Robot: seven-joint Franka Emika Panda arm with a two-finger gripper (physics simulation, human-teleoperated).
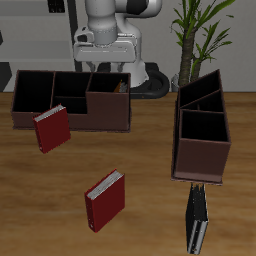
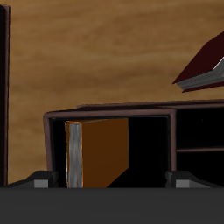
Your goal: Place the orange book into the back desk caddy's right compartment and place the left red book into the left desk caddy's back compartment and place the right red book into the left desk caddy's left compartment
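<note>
Standing in the right compartment (image 2: 140, 149), orange book (image 2: 105, 153), end effector fingertips mostly cropped

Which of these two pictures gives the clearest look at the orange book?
The wrist view shows the orange book best: its cover and white page edges stand upright inside a compartment of the back desk caddy. In the exterior view, the robot's arm hangs over that caddy's taller end, and only a small part of the book can be made out.

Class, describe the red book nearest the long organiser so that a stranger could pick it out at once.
Find the long dark organiser lying broadside at the back of the table. A red book stands close against its front wall, at the lower-walled end. The other red book stands alone on open wood, much nearer the table's front edge.
</note>
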